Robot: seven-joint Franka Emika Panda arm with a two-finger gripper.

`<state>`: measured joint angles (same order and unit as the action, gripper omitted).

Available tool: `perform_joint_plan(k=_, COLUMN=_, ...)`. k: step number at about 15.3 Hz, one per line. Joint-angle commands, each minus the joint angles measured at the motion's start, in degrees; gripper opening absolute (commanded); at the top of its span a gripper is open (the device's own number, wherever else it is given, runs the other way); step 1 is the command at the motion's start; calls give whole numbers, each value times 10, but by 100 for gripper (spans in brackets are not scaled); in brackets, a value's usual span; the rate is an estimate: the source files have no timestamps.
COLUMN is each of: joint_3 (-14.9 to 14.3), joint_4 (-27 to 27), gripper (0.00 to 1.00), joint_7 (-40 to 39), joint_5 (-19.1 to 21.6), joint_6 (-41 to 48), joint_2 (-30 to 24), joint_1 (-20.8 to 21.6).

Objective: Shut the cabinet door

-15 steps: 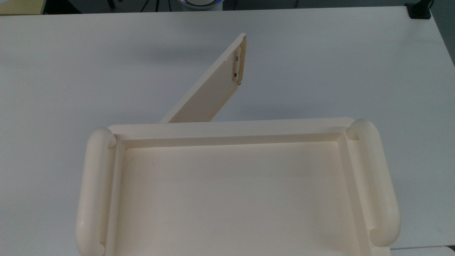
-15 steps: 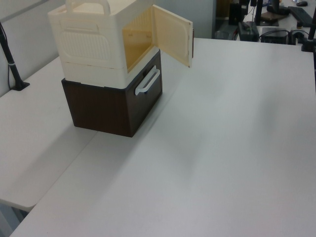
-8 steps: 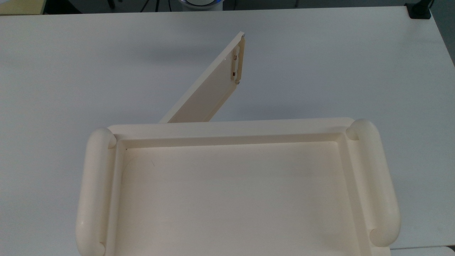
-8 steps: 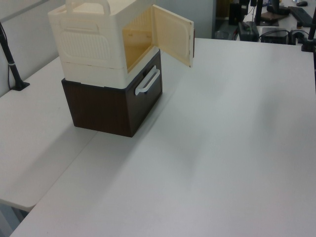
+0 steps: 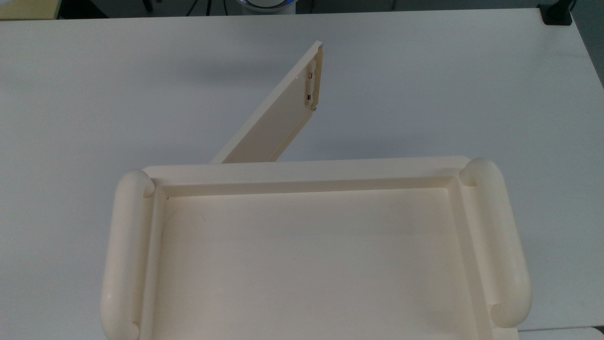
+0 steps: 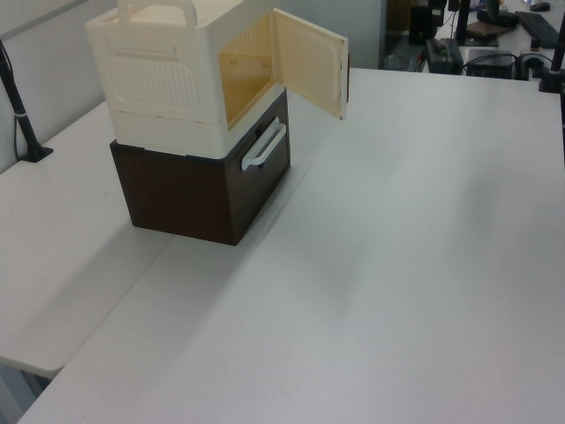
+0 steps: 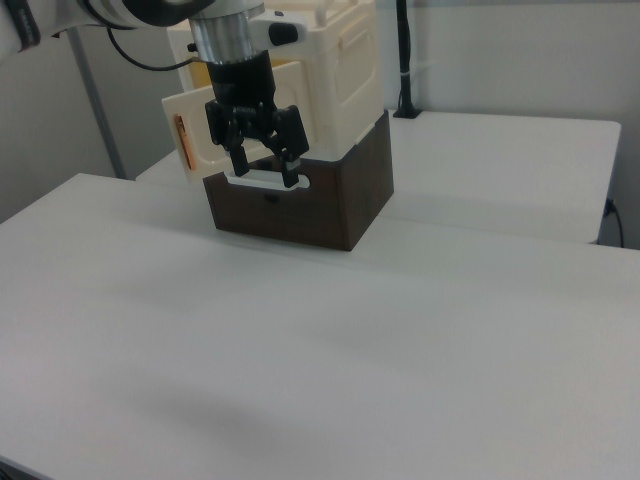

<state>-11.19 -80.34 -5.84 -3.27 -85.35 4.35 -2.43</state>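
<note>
The tool [image 7: 266,165] is hanging with fingers spread wide, holding nothing, in front of the cabinet [image 7: 335,75], whose door [image 6: 309,60] is standing ajar.

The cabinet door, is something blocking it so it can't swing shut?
Nothing visible does. The cabinet door hangs open over bare white table, and the cabinet opening behind it looks clear. The gripper hovers with fingers apart, holding nothing.

Bare table [image 6: 415,247] all round — only the open cabinet door [image 6: 308,62] jutting out
</note>
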Motion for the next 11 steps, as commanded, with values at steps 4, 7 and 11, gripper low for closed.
perform_joint_plan(k=4, joint_3=2, joint_4=-10, gripper=100, joint_7=-12, joint_5=-6, joint_6=-5, joint_2=-8, joint_1=-4)
perform_joint_plan(k=7, joint_3=3, joint_4=-10, gripper=100, joint_7=-14, joint_5=2, joint_6=-8, joint_2=-4, joint_1=-4)
perform_joint_plan(k=11, joint_3=5, joint_4=-10, gripper=100, joint_7=-44, joint_5=3, joint_6=-3, joint_2=-3, joint_1=-1)
